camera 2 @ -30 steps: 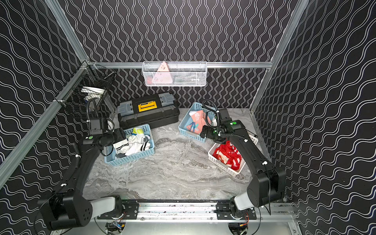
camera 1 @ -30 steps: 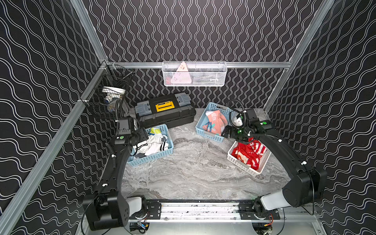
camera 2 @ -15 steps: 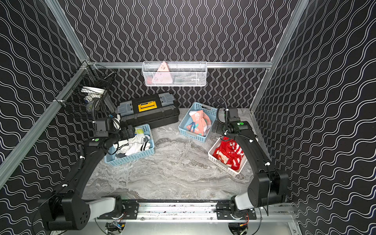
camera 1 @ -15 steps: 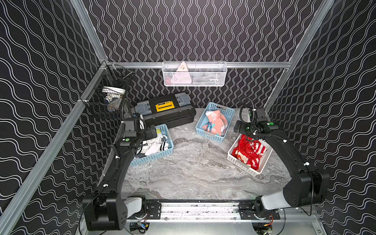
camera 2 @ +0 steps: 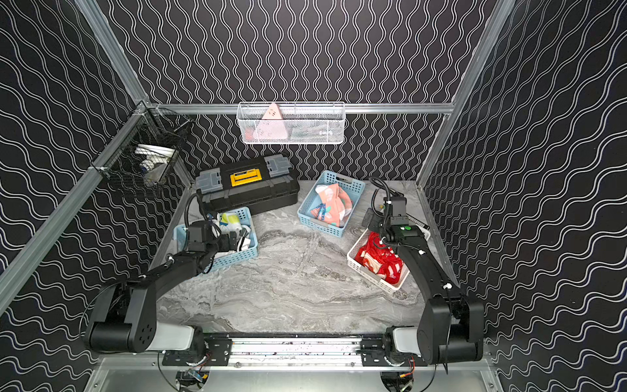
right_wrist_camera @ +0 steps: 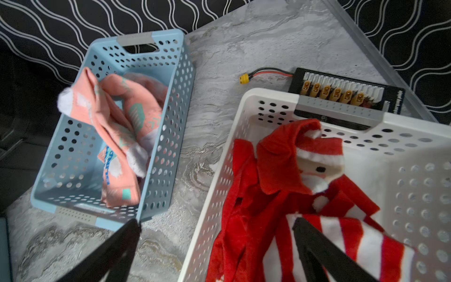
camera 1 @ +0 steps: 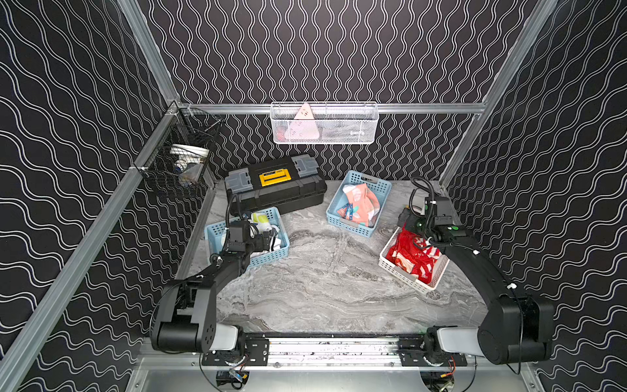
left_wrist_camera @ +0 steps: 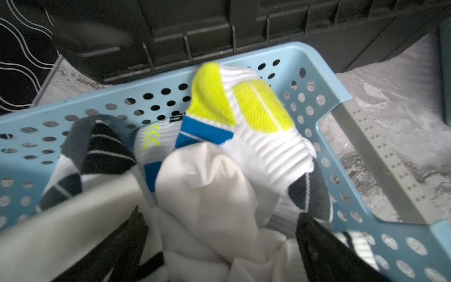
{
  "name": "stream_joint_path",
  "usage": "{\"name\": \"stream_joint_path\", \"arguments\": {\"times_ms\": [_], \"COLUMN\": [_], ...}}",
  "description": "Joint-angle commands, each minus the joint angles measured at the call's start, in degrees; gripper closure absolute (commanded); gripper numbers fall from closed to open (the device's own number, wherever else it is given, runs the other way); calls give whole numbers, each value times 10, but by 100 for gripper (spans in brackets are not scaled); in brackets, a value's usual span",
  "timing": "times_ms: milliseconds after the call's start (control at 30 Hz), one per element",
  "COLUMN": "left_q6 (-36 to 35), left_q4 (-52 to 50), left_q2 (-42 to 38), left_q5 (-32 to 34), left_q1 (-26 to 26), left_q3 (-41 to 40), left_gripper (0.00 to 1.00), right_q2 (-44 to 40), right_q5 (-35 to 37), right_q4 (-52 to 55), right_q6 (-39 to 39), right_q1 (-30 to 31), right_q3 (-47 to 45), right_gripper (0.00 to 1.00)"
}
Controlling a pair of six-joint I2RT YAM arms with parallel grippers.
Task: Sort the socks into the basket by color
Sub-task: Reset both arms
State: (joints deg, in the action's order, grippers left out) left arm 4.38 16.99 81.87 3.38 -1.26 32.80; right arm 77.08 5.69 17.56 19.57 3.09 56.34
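Note:
White socks (left_wrist_camera: 207,185) with yellow, blue and black marks lie heaped in the left blue basket (camera 1: 217,230). My left gripper (left_wrist_camera: 219,214) hangs open just above them, with a plain white sock lying loose between its fingers. In both top views the gripper (camera 1: 268,237) sits over that basket (camera 2: 251,251). Salmon-pink socks (right_wrist_camera: 117,136) fill the back blue basket (right_wrist_camera: 170,122). Red and red-white striped socks (right_wrist_camera: 275,175) lie in the white basket (right_wrist_camera: 244,109). My right gripper (right_wrist_camera: 216,222) is open above that basket's far end, holding nothing.
A black toolbox (camera 1: 274,186) with a yellow latch stands right behind the left basket. A black connector board (right_wrist_camera: 346,90) with a wire lies behind the white basket. A white mesh tray (camera 1: 324,124) hangs on the back rail and a black wire basket (camera 1: 179,163) on the left rail.
My left gripper has opened wide and moved right over the white socks. My right gripper, open throughout, has swung away from the pink basket to the white basket.

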Motion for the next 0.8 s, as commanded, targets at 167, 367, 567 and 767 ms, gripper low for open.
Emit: {"name": "stream_joint_path", "arguments": {"times_ms": [167, 367, 567, 767], "left_q6": [-7, -30, -41, -42], "left_q4": [246, 343, 403, 413], "left_q2": [40, 96, 125, 126], "left_q5": [8, 2, 1, 1], "left_q1": [0, 17, 26, 26], "left_q3": [-74, -92, -114, -116], "left_gripper": [1, 1, 1, 1], "right_q2": [-11, 30, 84, 112], "right_q5": [101, 88, 78, 55], "right_q4": [-179, -378, -500, -594], "right_q6": [-48, -39, -75, -90], "right_q1": [-39, -62, -68, -72], "right_q3": [-125, -221, -259, -298], "right_gripper": [0, 0, 0, 0]}}
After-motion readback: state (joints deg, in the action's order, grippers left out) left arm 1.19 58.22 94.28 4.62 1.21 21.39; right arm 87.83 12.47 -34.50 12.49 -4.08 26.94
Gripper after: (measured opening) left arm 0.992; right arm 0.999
